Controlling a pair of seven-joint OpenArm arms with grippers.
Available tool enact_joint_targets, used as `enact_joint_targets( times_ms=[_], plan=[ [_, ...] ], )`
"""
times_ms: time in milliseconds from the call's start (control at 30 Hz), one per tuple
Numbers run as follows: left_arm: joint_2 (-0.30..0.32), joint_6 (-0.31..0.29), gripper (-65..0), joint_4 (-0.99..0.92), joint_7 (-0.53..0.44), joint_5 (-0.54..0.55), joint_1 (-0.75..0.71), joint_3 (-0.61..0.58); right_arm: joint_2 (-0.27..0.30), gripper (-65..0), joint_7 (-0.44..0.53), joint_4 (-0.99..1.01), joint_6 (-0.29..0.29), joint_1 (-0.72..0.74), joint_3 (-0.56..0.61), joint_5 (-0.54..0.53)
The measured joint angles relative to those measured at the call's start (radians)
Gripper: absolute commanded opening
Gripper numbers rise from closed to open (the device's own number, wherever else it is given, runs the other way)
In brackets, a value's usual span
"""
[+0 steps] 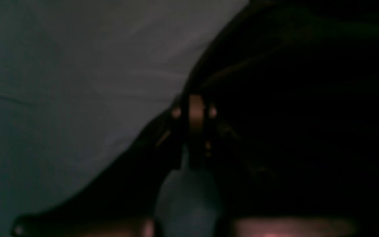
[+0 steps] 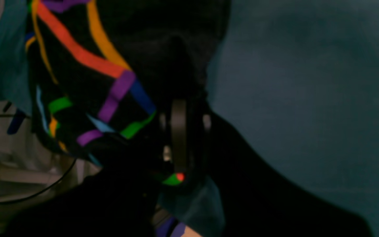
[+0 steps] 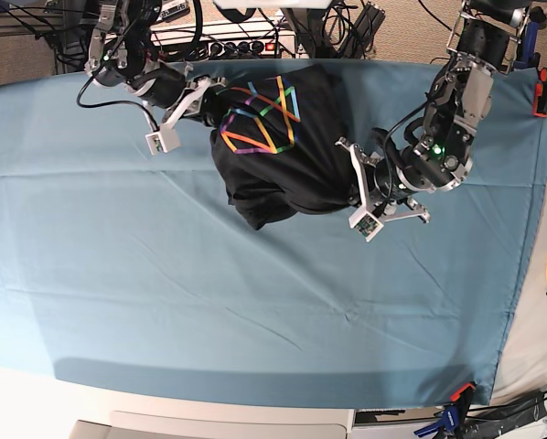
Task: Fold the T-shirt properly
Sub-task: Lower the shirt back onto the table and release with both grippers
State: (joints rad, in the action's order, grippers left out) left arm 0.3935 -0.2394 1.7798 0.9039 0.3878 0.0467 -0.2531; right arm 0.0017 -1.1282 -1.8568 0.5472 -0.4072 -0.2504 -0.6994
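A: Where does the T-shirt (image 3: 273,151) sit?

B: Bunched at the far middle of the worktop (image 3: 164,302), on the blue table cloth (image 3: 118,256), print side partly up. The right claw (image 3: 203,101) is clamped on its printed edge, and the left claw (image 3: 356,187) is clamped on the plain black edge across from it.

A: What could go wrong?

B: My guess is the cloth slips out of one pinch if the arms pull apart unevenly, since each holds only a thin fold. The loose lower lump could also drag and crease under itself, or snag the table cloth and rumple it.
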Motion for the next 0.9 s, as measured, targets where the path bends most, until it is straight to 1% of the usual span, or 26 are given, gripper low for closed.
enact_joint_targets(
  times_ms=[100,200,333,467,567,633,700,733,900],
  plan=[
    [-0.001,0.0,-65.0,0.0,-0.001,0.006,0.001,0.0,0.0,-65.0,-0.008,0.0,-0.001,0.0,0.011,-0.008],
    [-0.011,0.001,-65.0,0.0,-0.009,0.004,0.002,0.0,0.008,-65.0,-0.011,-0.002,-0.008,0.001,0.055,-0.008],
    [-0.033,0.003,-65.0,0.0,-0.008,0.002,0.002,0.0,0.011,-65.0,-0.023,-0.001,-0.009,0.004,0.158,-0.003],
    [-0.042,0.003,-65.0,0.0,-0.008,0.0,0.002,0.0,0.009,-65.0,-0.024,-0.002,-0.009,-0.006,0.264,0.023],
    [-0.047,0.003,-65.0,0.0,-0.008,-0.001,0.002,0.0,0.009,-65.0,-0.026,-0.003,-0.008,-0.005,0.309,0.053],
    [-0.047,0.003,-65.0,0.0,-0.008,-0.006,0.002,0.0,0.009,-65.0,-0.023,-0.003,-0.008,-0.005,0.312,0.06],
    [-0.047,0.003,-65.0,0.0,-0.008,-0.04,0.002,0.0,0.009,-65.0,-0.023,-0.003,-0.008,-0.005,0.303,0.061],
    [-0.047,0.003,-65.0,0.0,-0.008,-0.053,0.002,0.0,0.008,-65.0,-0.025,-0.003,-0.024,-0.005,0.294,0.06],
    [-0.047,0.003,-65.0,0.0,-0.008,-0.069,0.001,0.0,0.0,-65.0,-0.039,-0.002,-0.022,-0.008,0.237,0.045]
  ],
)
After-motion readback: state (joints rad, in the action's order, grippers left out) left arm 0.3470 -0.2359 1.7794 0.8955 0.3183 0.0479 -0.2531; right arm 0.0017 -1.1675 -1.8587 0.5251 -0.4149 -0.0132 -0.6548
